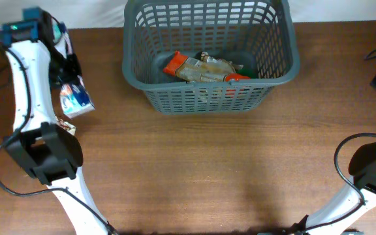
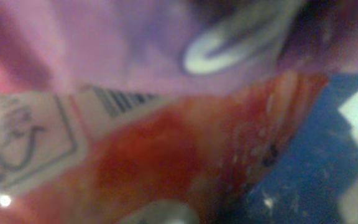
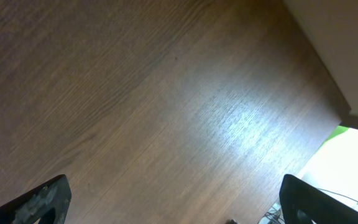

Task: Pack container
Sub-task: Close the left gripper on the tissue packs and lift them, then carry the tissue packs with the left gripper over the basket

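Counting the overhead view gives one container (image 1: 211,88), a dark grey lattice basket standing upright in the upper middle of the frame on the wooden table (image 1: 207,170). There are also two arms and two loose snack packets (image 1: 77,99). Inside the basket lie an orange packet (image 1: 173,64) and a crumpled beige packet (image 1: 204,68). A further orange scrap shows beside them, so the exact number in there cannot be told.

The left gripper (image 1: 69,83) sits at the upper left of the frame, directly over one of the loose packets. In the left wrist view that packet fills the frame as a blur of red, purple and blue with a barcode. The jaws appear clamped on it. The basket lies to the right of this gripper, close by but apart from it and from the packet.

The right gripper (image 3: 176,202) is spread wide, its two dark fingertips in the lower corners of the right wrist view with only bare table between them. The right arm (image 1: 371,170) is at the lower right of the overhead frame, well apart from the basket.
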`<state>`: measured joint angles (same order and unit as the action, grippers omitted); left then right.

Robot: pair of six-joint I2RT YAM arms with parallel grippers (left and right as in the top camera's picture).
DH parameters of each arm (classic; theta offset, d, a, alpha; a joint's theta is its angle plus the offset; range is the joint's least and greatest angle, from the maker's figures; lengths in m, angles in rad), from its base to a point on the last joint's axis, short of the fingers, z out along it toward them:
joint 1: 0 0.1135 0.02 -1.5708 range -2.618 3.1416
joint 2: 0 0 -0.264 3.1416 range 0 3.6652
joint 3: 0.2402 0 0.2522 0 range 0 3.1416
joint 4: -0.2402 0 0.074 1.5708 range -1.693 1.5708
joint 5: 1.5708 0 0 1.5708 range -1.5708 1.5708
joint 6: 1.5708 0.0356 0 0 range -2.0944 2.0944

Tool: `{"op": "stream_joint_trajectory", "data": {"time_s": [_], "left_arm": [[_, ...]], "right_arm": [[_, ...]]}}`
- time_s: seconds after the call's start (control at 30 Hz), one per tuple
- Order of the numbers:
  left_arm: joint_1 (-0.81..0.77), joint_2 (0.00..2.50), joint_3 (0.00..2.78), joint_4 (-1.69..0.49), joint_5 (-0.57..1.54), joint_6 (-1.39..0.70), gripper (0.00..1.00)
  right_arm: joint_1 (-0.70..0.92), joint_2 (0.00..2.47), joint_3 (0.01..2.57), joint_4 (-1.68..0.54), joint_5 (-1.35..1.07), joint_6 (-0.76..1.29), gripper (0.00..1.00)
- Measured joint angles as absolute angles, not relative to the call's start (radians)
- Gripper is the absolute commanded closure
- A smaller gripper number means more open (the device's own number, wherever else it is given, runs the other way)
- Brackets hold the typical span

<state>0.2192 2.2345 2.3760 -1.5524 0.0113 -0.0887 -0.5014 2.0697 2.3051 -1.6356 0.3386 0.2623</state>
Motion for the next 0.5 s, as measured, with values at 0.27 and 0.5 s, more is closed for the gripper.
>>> {"op": "stream_joint_trajectory", "data": {"time_s": [0.27, 0.5], "left_arm": [[0.16, 2.203, 2.652, -1.598, 0.072, -0.101, 0.98], [0.043, 2.047, 2.784, -1.541, 0.112, -0.11, 0.98]], "right_arm": [[-0.501, 2.07, 2.305, -1.635, 0.338, 0.262, 0.01], [-0.501, 2.07, 2.305, -1.635, 0.338, 0.262, 0.01]]}}
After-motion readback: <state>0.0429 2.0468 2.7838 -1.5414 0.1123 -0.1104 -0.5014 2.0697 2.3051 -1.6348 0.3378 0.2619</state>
